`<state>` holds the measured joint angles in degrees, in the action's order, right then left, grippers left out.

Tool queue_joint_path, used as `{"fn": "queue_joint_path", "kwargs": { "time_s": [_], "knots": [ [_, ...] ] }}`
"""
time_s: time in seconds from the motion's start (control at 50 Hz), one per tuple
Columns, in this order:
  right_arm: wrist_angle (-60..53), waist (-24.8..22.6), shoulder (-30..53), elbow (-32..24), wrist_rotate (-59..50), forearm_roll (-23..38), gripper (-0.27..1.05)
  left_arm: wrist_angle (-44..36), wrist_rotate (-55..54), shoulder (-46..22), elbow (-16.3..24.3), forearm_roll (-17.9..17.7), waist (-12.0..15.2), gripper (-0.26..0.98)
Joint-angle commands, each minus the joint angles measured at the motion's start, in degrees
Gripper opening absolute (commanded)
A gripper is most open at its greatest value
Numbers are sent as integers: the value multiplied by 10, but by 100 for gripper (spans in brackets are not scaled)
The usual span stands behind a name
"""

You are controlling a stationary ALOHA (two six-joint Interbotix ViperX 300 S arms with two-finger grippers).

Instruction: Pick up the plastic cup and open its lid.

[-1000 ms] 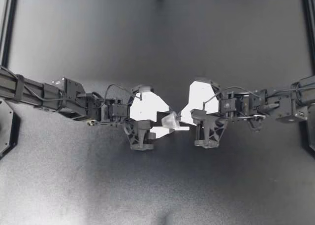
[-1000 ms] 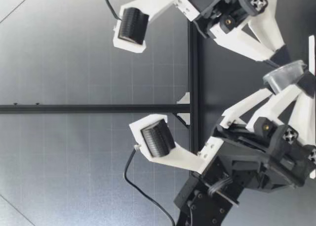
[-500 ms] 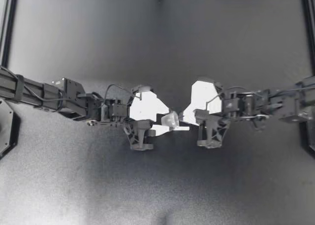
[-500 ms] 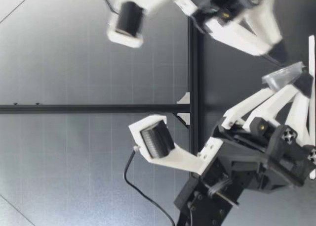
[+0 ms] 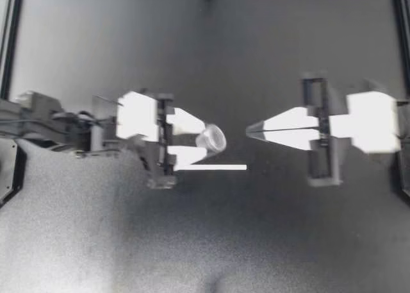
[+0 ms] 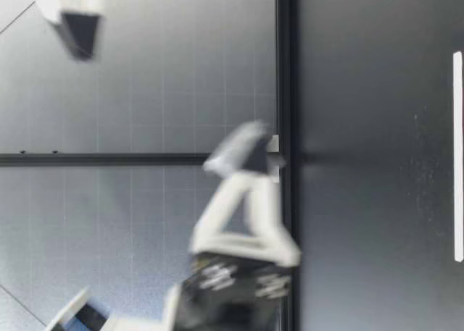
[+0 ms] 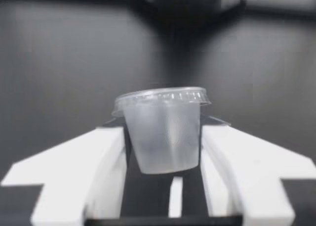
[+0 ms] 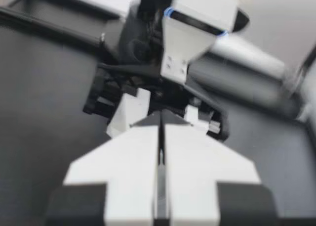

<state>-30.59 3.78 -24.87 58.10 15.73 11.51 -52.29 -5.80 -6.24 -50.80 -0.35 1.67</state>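
Holding the plastic cup [image 5: 211, 139] in my left gripper [image 5: 203, 139], lid [image 7: 160, 95] on, top maybe facing my closed-up right gripper [image 5: 250, 131] toward the table's [image 5: 288, 62] right edge.

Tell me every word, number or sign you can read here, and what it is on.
None: no words, numbers or signs can be read in any view.
The cup is plain clear plastic with no print showing.
The left end effector and the right end effector show dark-tipped white fingers, the left also blurred black-and-white marker patches behind them.
The white strip bears nothing.
Any finer marking is too blurred to tell.
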Motion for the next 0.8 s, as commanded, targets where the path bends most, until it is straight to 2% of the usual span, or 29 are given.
{"fn": "queue_joint_path", "kwargs": {
  "time_s": [0.0, 0.08, 0.16, 0.32, 0.46, 0.64, 0.78],
  "knots": [
    [-23, -3, -11, -1, 59, 2, -6, -80, -30, 18, -4, 0, 0, 23],
    [-24, -3, -6, -1, 120, 2, 2, -120, -62, 13, -3, 0, 0, 23],
    [-23, -2, 4, -3, 176, 1, 16, -142, -91, 12, -1, 0, 0, 23],
    [-33, -2, 37, -4, 285, -18, 50, -148, -120, 10, 5, 0, 0, 23],
    [-69, -2, 72, -9, 352, -52, 51, -150, -124, 4, 11, 0, -3, 23],
    [-115, -2, 123, -20, 451, -123, 51, -150, -124, 2, 14, 0, -4, 23],
    [-127, -2, 142, -29, 478, -142, 52, -150, -124, 1, 14, 0, -4, 23]
  ]
}}
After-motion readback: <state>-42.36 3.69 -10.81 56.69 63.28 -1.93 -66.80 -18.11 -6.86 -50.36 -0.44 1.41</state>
